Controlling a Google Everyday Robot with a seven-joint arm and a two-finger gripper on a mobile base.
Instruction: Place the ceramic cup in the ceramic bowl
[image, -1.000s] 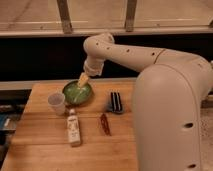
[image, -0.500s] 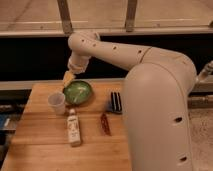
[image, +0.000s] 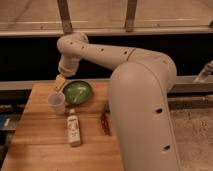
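The ceramic cup (image: 56, 102), small, pale and handleless, stands upright on the wooden table (image: 35, 145) just left of the ceramic bowl (image: 77, 92). The bowl is round with a glossy green inside and looks empty. My gripper (image: 60, 82) hangs from the white arm (image: 95, 50) just above and behind the cup, at the bowl's left rim. It holds nothing that I can see.
A white labelled bottle (image: 73, 128) lies on the table in front of the cup and bowl. A dark red object (image: 104, 122) lies to the right of the bottle. My large white arm body (image: 145, 110) covers the table's right side. A dark railing runs behind.
The arm has swung left over the last second. The gripper moved from above the bowl to above the cup at the bowl's left rim. The cup, bowl and bottle have not moved.
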